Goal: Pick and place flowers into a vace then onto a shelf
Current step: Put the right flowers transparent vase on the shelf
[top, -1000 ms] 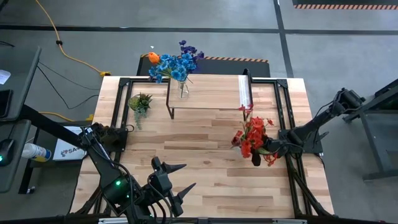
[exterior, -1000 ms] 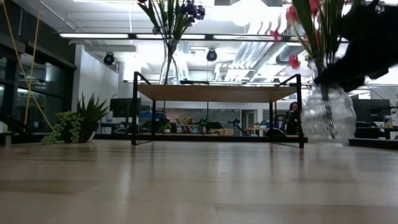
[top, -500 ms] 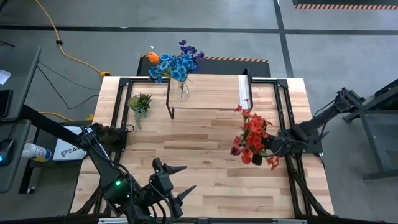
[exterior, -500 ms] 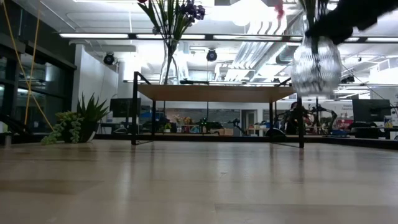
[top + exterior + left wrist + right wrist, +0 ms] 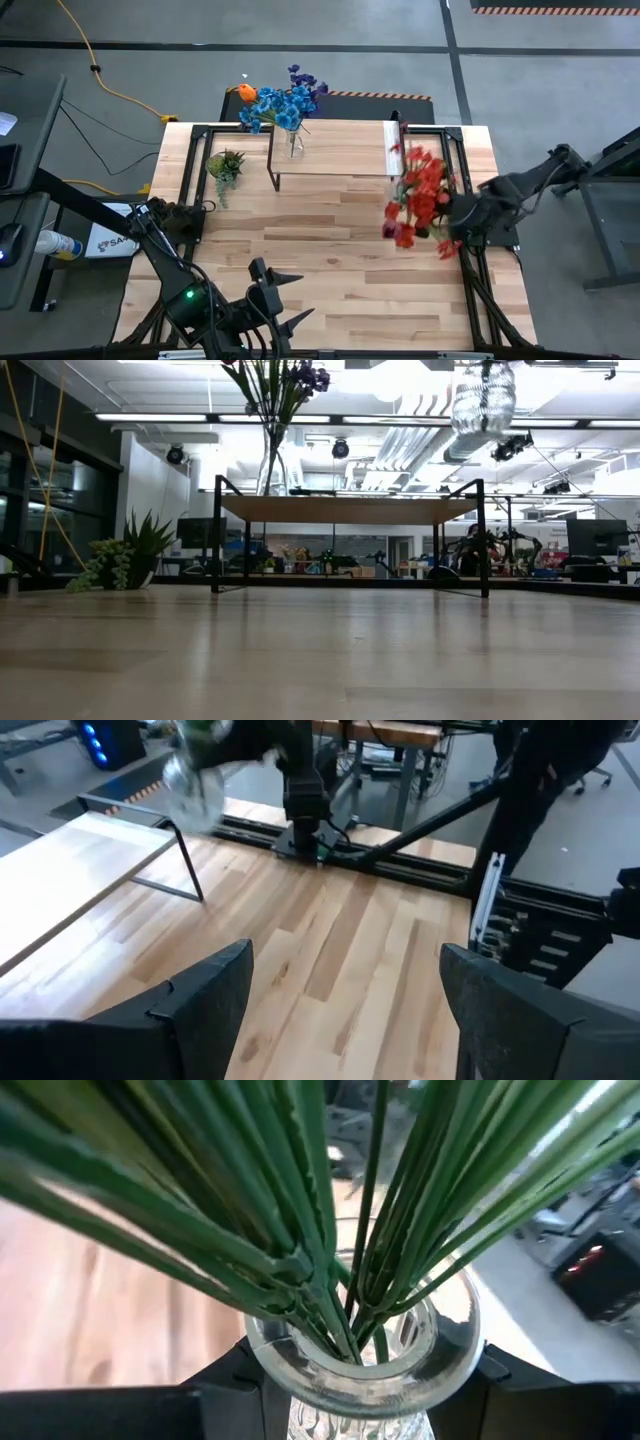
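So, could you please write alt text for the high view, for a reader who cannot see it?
The right gripper holds a vase of red flowers in the air near the right end of the shelf. A vase of blue flowers already stands at the shelf's left end. The left gripper waits near the table's front edge, jaws open.

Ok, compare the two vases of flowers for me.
The blue bouquet's vase stands on the shelf; the red bouquet's vase hangs in the air, held by the right gripper. The first is slim, the second rounder and textured. Both are clear glass holding green-stemmed flowers.
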